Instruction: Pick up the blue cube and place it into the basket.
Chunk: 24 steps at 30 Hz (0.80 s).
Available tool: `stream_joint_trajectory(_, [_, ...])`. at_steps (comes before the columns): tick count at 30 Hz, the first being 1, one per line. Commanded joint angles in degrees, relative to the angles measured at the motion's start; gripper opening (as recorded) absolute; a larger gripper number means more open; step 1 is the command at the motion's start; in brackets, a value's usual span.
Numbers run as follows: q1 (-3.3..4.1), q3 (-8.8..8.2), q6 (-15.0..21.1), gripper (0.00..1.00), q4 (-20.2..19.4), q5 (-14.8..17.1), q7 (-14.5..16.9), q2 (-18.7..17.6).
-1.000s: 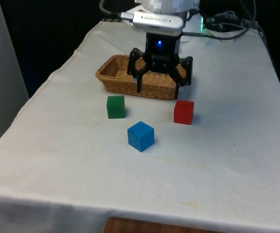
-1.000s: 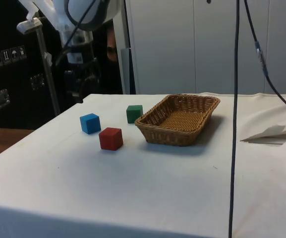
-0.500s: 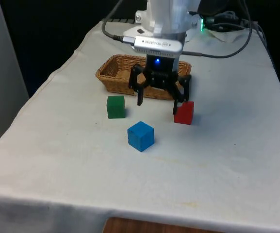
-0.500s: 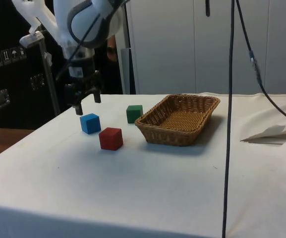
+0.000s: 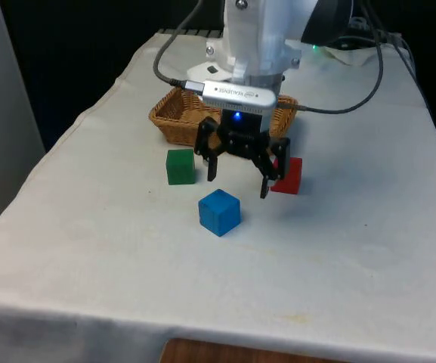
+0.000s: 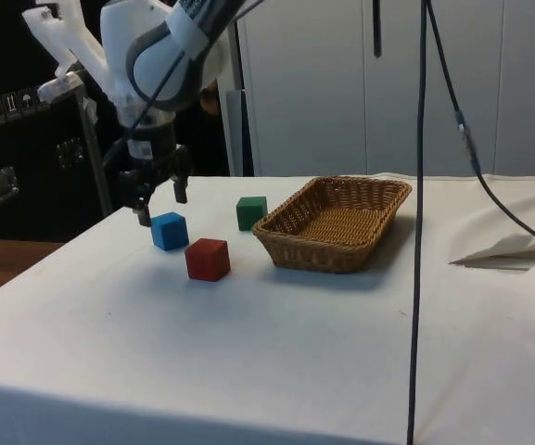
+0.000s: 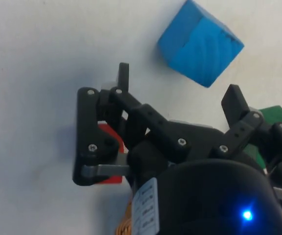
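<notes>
The gripper (image 5: 237,180) is coming down toward the blue cube, fingers spread wide and empty. It's now hanging just above the blue cube (image 5: 219,212), which is sitting near-centre between the green cube (image 5: 180,166) and red cube (image 5: 289,175), still descending.

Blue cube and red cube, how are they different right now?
Colour: one cube is blue, the other red.
Pose: in the front view the blue cube sits turned with a corner toward the camera; the red cube faces it more squarely.
Place: the blue cube lies farther from the basket than the red cube.
Claw: the open claw hangs just above the blue cube, and one finger overlaps the red cube.
Both look alike in size and rest on the cloth.
</notes>
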State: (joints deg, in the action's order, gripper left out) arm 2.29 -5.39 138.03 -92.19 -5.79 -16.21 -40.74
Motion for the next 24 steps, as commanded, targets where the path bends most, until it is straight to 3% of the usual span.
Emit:
stream_joint_trajectory(1, [0.23,-0.52,0.74,1.0,0.63,-0.29,-0.97,-0.97])
stream_joint_trajectory(21, [-0.06,-2.46,4.87,1.0,2.18,-0.11,-3.84,-4.7])
stream_joint_trajectory(24, [0.4,-3.21,5.73,1.0,3.44,-0.46,-5.21,-6.02])
